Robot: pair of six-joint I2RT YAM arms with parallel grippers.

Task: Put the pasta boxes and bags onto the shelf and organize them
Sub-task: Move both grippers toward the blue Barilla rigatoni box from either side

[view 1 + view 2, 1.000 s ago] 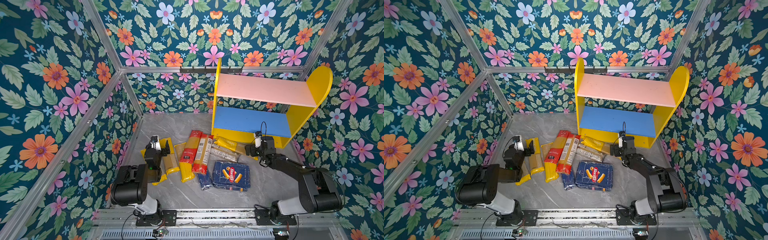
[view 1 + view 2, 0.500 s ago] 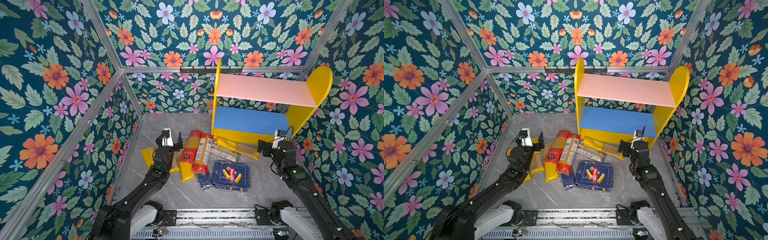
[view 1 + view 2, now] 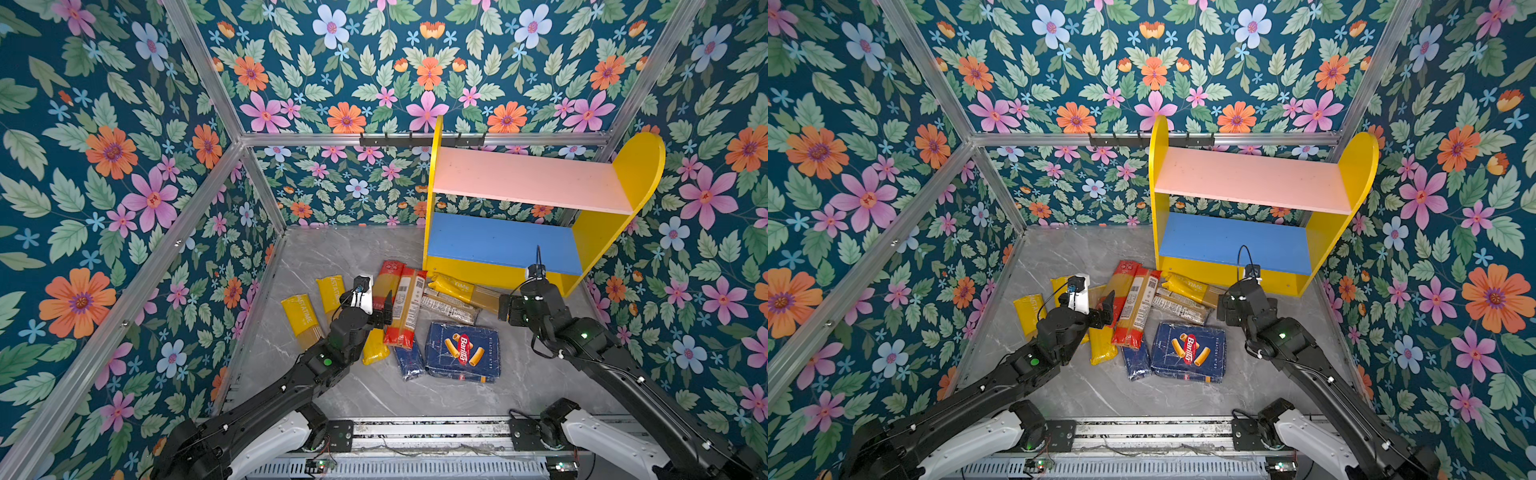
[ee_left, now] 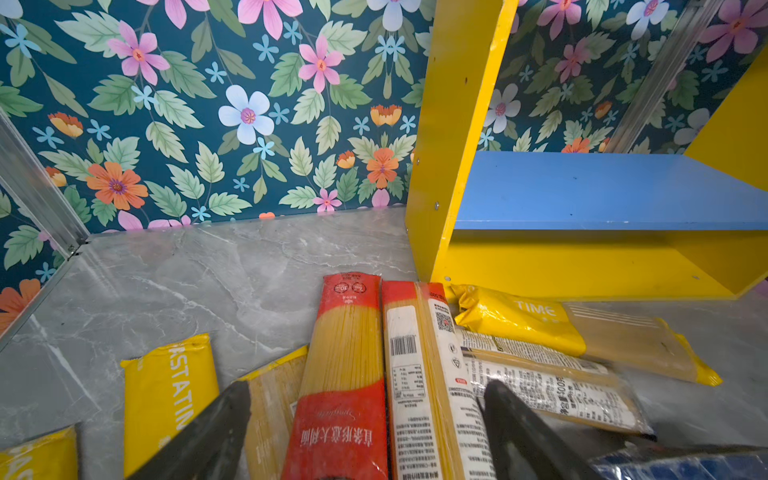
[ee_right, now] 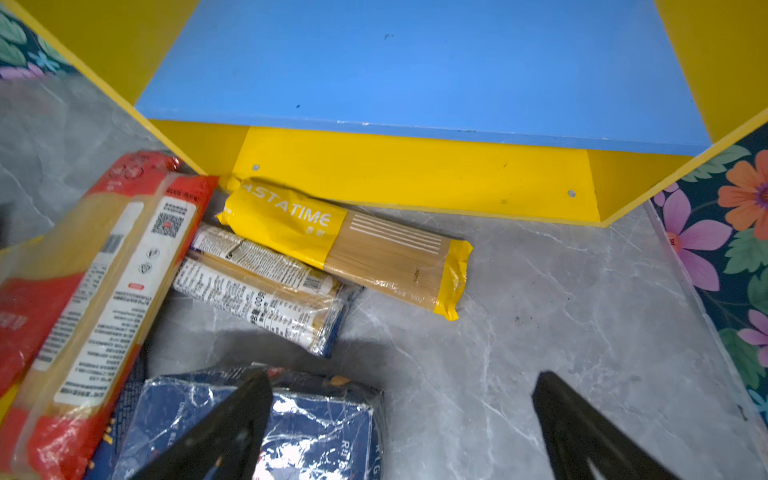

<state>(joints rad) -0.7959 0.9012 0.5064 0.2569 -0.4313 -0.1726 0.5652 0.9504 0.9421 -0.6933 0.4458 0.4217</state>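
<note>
We note shelf [image 3: 528, 180] bare; bags [image 3: 409, 307] and boxes [image 3: 463, 351] all lie lower centre; left gripper [image 4: 365, 415], right gripper [image 5: 403, 378] spread, empty.

Narrow blue carton [image 3: 409, 362] lying mostly hidden under red-ended bags [image 3: 405, 307], only near end showing. Yellow-ended bag [image 3: 375, 352] disappearing under left gripper [image 3: 372, 301] in both top views, far end not showing. In wrist views, left gripper and right gripper [image 5: 403, 374] both losing finger bases past picture edge; shelf [image 4: 453, 124] upper part being cropped. Wide blue carton [image 5: 316, 424] showing clearly in both top views, brand print readable. White-label bag [image 5: 257, 291] carrying text too small for reading.
</note>
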